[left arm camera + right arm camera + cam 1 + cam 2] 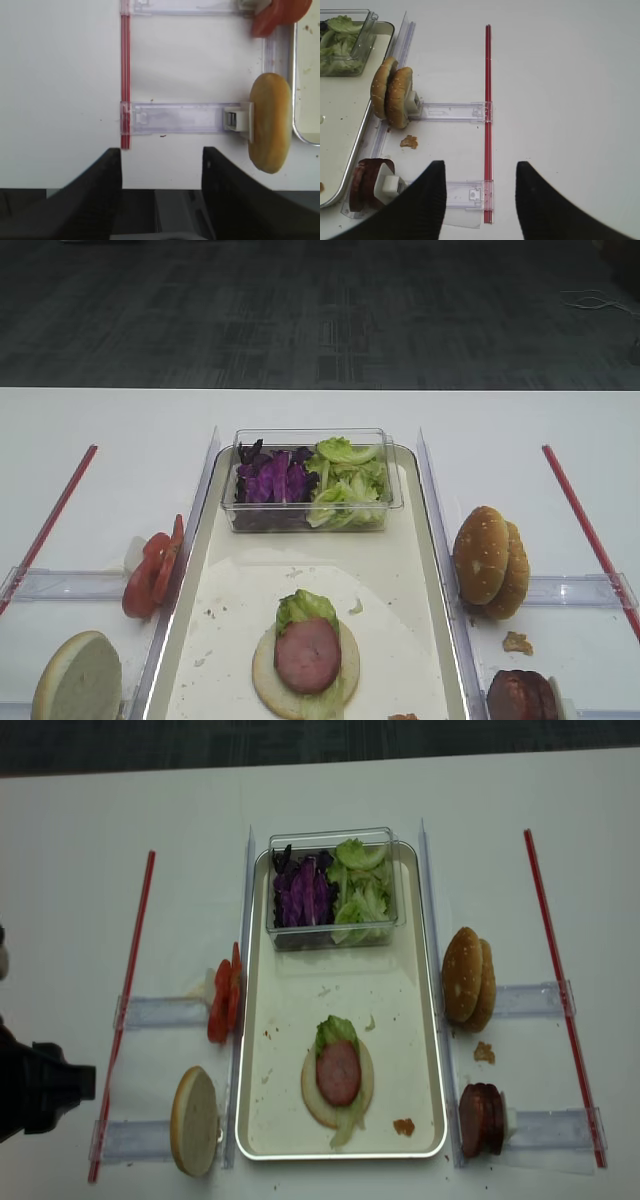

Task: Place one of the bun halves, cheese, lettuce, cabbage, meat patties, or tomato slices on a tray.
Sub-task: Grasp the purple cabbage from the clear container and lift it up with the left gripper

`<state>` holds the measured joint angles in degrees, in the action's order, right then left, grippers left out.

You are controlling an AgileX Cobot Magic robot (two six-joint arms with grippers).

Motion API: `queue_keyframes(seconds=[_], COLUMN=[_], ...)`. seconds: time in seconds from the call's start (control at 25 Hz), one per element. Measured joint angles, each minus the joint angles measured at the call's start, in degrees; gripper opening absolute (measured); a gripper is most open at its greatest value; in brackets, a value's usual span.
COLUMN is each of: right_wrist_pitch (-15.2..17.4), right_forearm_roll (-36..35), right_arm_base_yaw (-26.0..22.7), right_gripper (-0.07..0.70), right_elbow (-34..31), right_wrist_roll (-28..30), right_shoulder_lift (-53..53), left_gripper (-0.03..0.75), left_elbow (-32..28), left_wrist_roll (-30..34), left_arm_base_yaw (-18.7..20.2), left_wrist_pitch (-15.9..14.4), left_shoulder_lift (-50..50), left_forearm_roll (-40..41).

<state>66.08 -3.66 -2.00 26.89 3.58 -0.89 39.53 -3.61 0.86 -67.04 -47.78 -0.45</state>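
Overhead, the tray [430, 570] holds a bun half [305, 680] with lettuce [303, 608] and a meat patty [307, 654] stacked on it, and a clear box [310, 515] at its far end keeps purple cabbage [272, 478] beside more green leaves. Tomato slices [152, 568] stand on edge just left of the rim, another bun half [78, 680] lower left, two bun halves [490, 560] upright on the right, and patties [522, 698] lower right. From the right wrist, the right gripper [480, 200] hangs over bare table with its dark fingers [427, 200] spread and nothing between them, near a red strip [488, 120]. From the left wrist, the left gripper [161, 175] is likewise spread and empty above a clear holder [175, 118] whose clip props a bun. The second high view shows the same layout.
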Motion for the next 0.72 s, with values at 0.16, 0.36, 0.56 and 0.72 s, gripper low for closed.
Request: queue_keyframes(seconds=[0.16, 0.36, 0.56, 0.72], right_wrist_pitch=[0.00, 0.00, 0.00, 0.00], right_forearm_roll=[0.00, 0.00, 0.00, 0.00], right_arm_base_yaw=[0.00, 0.00, 0.00, 0.00], right_gripper=[0.351, 0.351, 0.351, 0.351], right_elbow=[0.00, 0.00, 0.00, 0.00], right_wrist_roll=[0.00, 0.00, 0.00, 0.00], right_shoulder_lift=[0.00, 0.00, 0.00, 0.00], left_gripper=[0.348, 0.348, 0.348, 0.348], left_elbow=[2.64, 6.98, 11.24, 14.26], left_wrist_roll=[0.69, 1.49, 2.23, 2.27], left_arm_base_yaw=[0.00, 0.00, 0.00, 0.00], left_wrist_pitch=[1.64, 2.93, 4.01, 4.24], left_shoulder_lift=[-4.75, -10.63, -17.12, -21.96], left_forearm_roll=[0.00, 0.00, 0.00, 0.00])
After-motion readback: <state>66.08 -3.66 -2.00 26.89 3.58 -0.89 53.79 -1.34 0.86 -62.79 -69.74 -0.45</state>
